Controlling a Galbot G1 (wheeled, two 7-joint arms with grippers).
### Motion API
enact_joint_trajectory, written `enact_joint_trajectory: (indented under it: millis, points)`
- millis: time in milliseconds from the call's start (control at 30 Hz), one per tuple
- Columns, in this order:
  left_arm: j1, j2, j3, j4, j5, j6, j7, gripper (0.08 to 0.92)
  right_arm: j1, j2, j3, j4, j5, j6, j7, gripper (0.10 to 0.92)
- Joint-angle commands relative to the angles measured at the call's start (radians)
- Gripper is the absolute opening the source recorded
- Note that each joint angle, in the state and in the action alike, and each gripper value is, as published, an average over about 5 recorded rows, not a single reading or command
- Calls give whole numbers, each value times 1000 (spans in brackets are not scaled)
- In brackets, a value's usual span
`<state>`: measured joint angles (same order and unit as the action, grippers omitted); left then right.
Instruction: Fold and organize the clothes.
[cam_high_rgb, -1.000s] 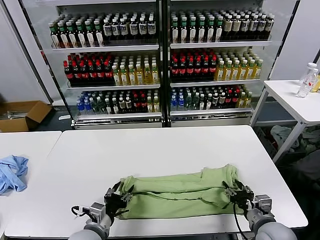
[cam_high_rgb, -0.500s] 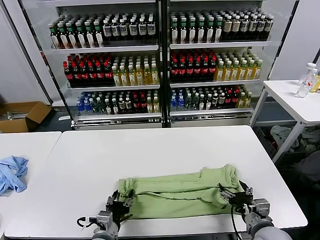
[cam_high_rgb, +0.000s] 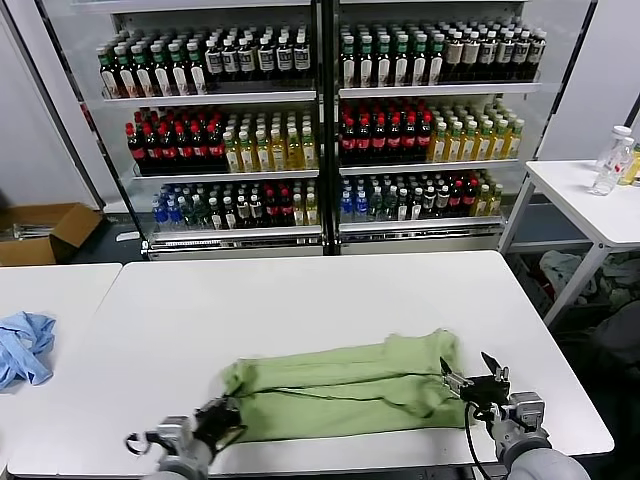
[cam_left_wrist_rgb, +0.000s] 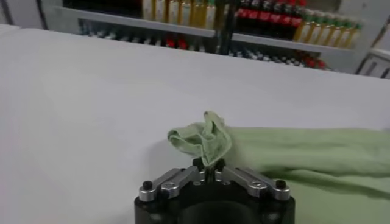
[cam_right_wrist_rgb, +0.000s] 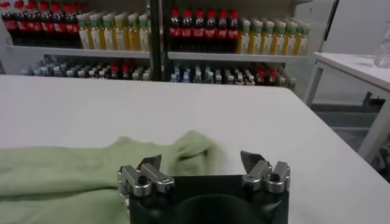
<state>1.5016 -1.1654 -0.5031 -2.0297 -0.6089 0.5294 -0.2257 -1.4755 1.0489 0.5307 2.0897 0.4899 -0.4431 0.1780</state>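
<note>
The light green T-shirt (cam_high_rgb: 340, 388) lies folded into a long band across the near part of the white table (cam_high_rgb: 300, 300); its printed graphic is hidden. My left gripper (cam_high_rgb: 222, 418) is at the band's left end, shut on a bunched corner of the T-shirt (cam_left_wrist_rgb: 204, 137). My right gripper (cam_high_rgb: 470, 378) is open and empty just off the band's right end. In the right wrist view the T-shirt (cam_right_wrist_rgb: 91, 167) lies in front of the spread fingertips (cam_right_wrist_rgb: 149, 162).
A light blue garment (cam_high_rgb: 22, 345) lies on the neighbouring table at the left. Drink coolers (cam_high_rgb: 320, 120) stand behind. A side table with a bottle (cam_high_rgb: 612, 160) is at the right. A cardboard box (cam_high_rgb: 45, 228) sits on the floor.
The left arm has come down toward the table. The right gripper has let go of the T-shirt and opened. The left gripper has closed on its corner; the band has slid a little to the left.
</note>
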Motion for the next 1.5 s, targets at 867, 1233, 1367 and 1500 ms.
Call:
enact_joint_trajectory:
  millis: [867,1233,1367,1500]
  points:
    - [-243,-287,413,28,-434,-114,-33,100,23,-4,-7,48,-39,23,-37,823]
    - [-234,-202,405,-2,-62,-95,50,308,26,-10,0,27,-33,32,-37,823]
    - [-122,-148,299,-92,-114,-103,101,429,37,-11,0,13,-28,37,-38,823]
    - [-58,-91,128,-74,-132,-144,124,542,51,-4,-10,1,-27,40,-38,823]
